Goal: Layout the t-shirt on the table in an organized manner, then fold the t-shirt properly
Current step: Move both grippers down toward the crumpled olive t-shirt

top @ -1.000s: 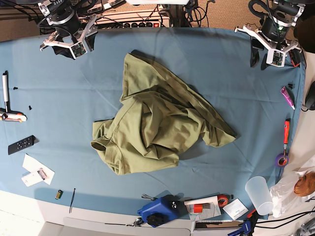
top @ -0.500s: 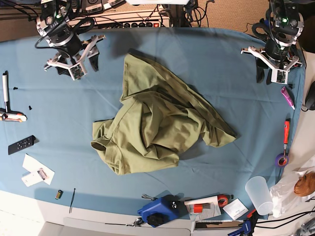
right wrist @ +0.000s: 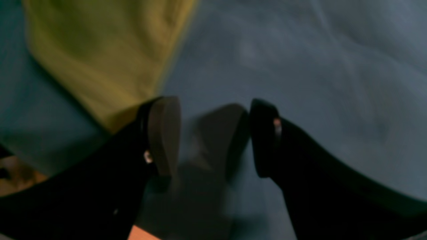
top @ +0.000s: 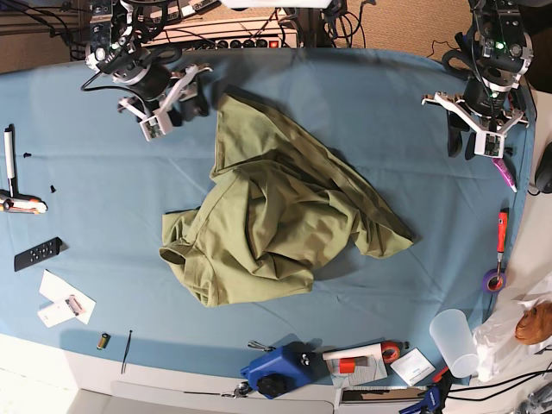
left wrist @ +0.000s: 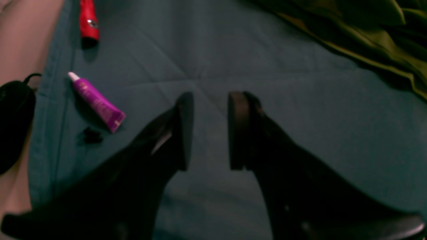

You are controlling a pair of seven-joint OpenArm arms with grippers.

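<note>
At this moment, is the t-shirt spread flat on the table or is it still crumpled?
Crumpled. The t-shirt lies in a bunched heap on the table, with deep folds and layers overlapping; no sleeve is laid out flat.

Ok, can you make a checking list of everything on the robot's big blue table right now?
Surface: the table has a wrinkled blue cloth and a pale front edge.
Job's things: the t-shirt lies crumpled in the middle, not laid out yet.
Clutter: purple tube, red-handled tool, plastic cup, blue device, black remote, paper slips.
Grippers: right tool open and empty, at the shirt's far corner; left tool open and empty above bare cloth, apart from the shirt.
Cables: a tangle with a power strip behind the far edge.
Surroundings: brown floor beyond the table.
</note>
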